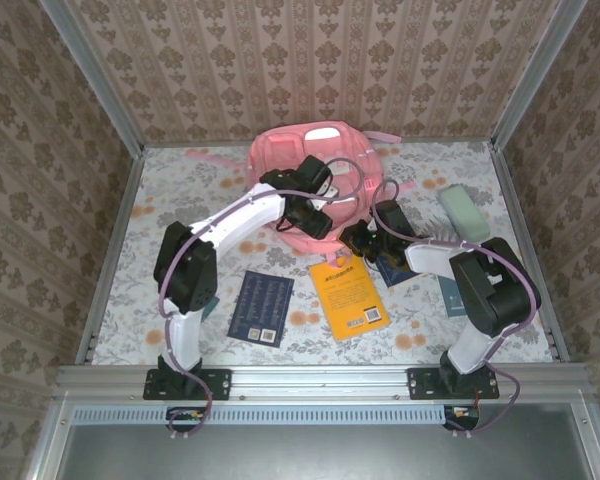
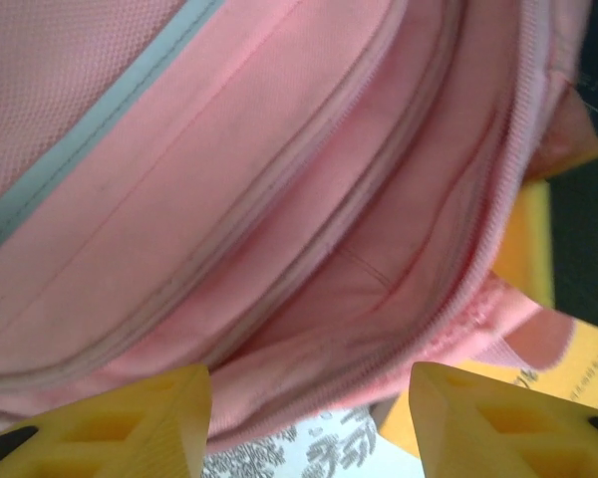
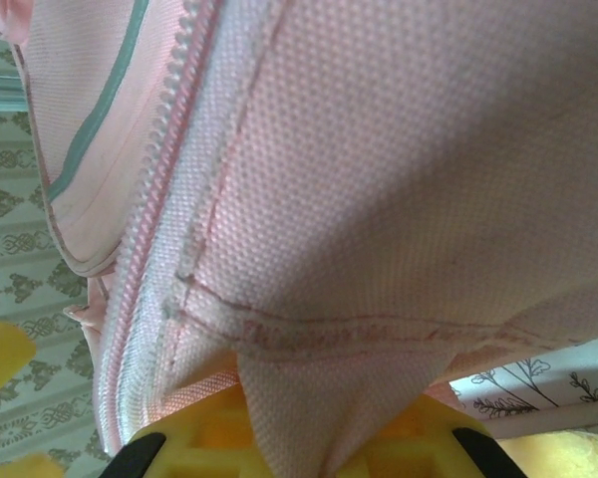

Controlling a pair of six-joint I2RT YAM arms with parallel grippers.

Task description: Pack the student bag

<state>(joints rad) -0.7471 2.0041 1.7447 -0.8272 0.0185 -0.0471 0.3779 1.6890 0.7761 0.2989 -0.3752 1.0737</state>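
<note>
Damask-papered walls (image 1: pixel 310 60) are enclosing a floral-covered table (image 1: pixel 170 195) (aluminium rails (image 1: pixel 320 378) edging it). The student bag (image 1: pixel 280 160) is lying at the table's far edge, centre. The right gripper (image 3: pixel 299 438) is pinching its pink fabric; the left gripper (image 2: pixel 309 388) is hovering at its opening, jaws parted.

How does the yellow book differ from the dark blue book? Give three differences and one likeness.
Colour: the yellow book is bright, the dark blue book nearly black. Place: the yellow book lies mid-table, its far end near the student bag; the dark blue book lies further left, clear of it. Tilt: they slant opposite ways. Both lie closed and flat on the table.
</note>
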